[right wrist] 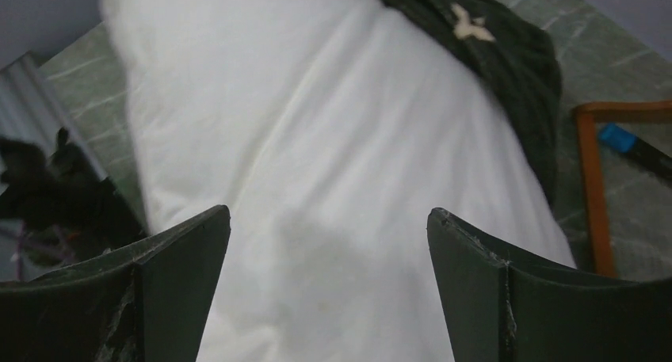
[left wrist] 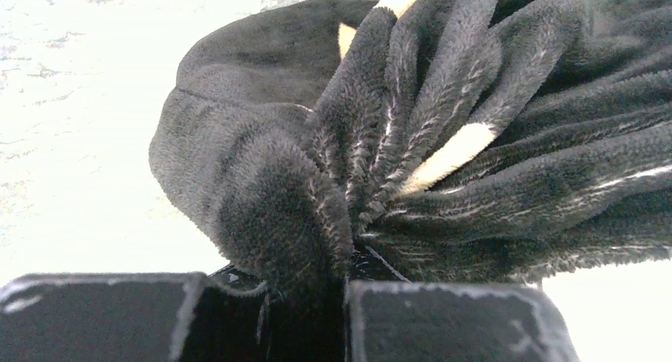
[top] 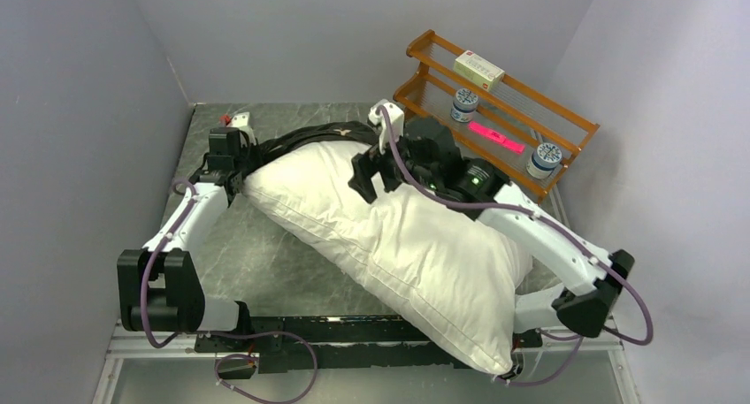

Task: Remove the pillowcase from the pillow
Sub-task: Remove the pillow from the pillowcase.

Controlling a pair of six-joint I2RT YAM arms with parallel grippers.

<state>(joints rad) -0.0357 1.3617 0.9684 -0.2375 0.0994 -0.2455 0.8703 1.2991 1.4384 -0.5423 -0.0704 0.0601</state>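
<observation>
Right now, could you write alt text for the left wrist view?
The left gripper is shut on a bunched fold of the black plush pillowcase with tan flower petals. Its two dark fingers fill the bottom edge, and a pale table surface shows behind.

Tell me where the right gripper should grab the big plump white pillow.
Pinch the bare top face of the plump white pillow, descending from above with the open right gripper: the black plush pillowcase covers only the far end, and the soft face should bunch.
</observation>
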